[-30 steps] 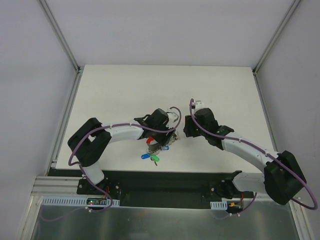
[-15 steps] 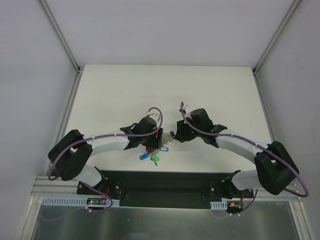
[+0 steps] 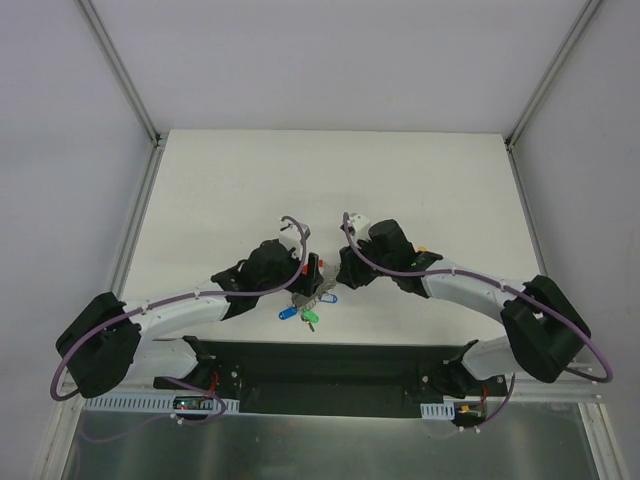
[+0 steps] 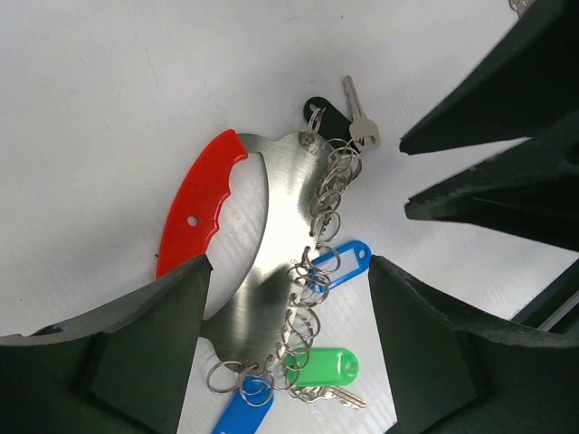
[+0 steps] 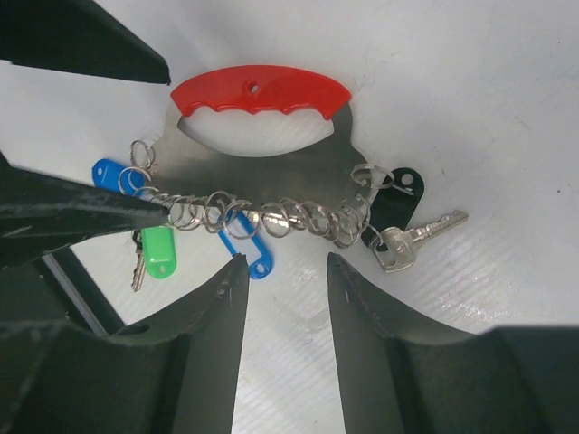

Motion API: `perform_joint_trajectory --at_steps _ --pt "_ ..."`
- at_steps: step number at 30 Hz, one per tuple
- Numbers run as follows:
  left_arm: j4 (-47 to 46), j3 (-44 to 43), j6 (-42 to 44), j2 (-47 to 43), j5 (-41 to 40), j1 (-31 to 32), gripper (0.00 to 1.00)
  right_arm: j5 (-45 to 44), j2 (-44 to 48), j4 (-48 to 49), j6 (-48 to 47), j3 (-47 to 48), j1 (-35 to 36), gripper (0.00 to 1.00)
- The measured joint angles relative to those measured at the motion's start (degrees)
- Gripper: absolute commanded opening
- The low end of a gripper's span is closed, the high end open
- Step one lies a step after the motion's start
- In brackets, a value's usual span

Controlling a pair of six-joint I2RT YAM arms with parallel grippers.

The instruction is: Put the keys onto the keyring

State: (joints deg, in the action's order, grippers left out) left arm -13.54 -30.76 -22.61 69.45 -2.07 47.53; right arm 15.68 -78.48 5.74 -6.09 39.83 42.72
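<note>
The keyring is a half-round steel plate (image 4: 258,271) with a red grip (image 4: 199,203) and a row of small split rings (image 4: 321,221) along its edge. It lies flat on the table. On the rings hang a black-capped silver key (image 4: 360,122), a blue tag (image 4: 348,262), a green-tagged key (image 4: 327,369) and another blue tag (image 4: 240,414). My left gripper (image 4: 289,264) is open, its fingers on either side of the plate. My right gripper (image 5: 287,262) is open just short of the ring row (image 5: 262,217). In the top view both grippers (image 3: 308,283) (image 3: 343,272) face each other over the plate.
The white table (image 3: 420,190) is walled by grey panels with metal posts at the back corners. A black base rail (image 3: 330,365) runs along the near edge. The right gripper's fingers (image 4: 493,194) fill the upper right of the left wrist view.
The left gripper has risen. The right gripper has closed in on the plate from the right. The plate and keys have not visibly moved.
</note>
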Motion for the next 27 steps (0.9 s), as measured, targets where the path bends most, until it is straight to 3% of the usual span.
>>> perform_joint_trajectory --at_steps 8,27 --pt "-6.78 3.80 8.74 -0.79 0.37 -1.42 0.71 2.10 -10.23 -0.55 -2.69 5.29 -0.90 0.36" --pt "-10.03 9.22 14.75 -8.11 1.55 -3.41 0.71 10.16 -17.42 -8.59 -12.70 12.48 -1.75 0.29"
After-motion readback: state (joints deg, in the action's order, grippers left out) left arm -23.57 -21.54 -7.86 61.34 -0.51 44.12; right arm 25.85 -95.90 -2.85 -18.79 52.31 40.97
